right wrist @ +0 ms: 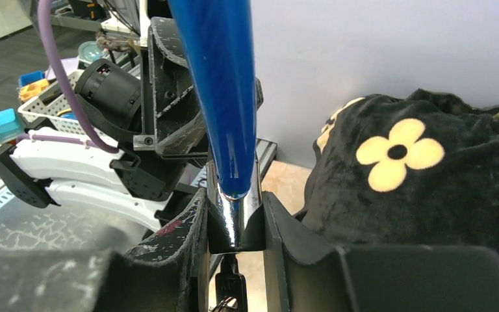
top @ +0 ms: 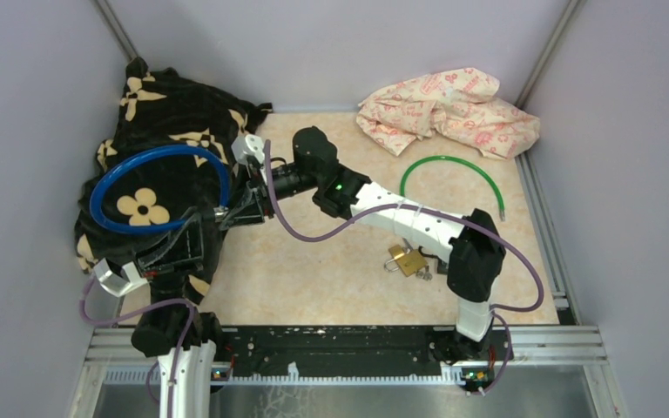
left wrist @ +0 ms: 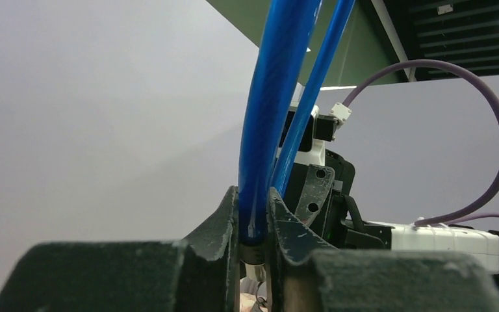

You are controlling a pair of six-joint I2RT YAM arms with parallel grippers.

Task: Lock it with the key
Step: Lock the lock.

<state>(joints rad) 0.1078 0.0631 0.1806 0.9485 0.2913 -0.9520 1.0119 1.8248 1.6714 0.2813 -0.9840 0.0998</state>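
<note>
We saw the left gripper [left wrist: 254,198] clenched on the blue cable [top: 111,185] and the right gripper [right wrist: 234,211] clamped on its metal end [right wrist: 231,229], over the black cloth [top: 174,104]. The padlock [top: 409,260] and keys [top: 424,275] lay on the table [top: 314,270], near the right arm's base.

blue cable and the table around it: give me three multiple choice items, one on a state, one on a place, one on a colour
1. The blue cable is: A lying untouched; B gripped by the left gripper and the right gripper; C gripped by one only.
2. The padlock lies: A on the table beside the right arm; B on a shelf; C in a gripper.
3. The other cable, loose at back right, is: A green; B red; C white.

Answers: B, each wrist view shows jaws closed on it; A, the top view shows it there; A, its arc is plainly green.
</note>
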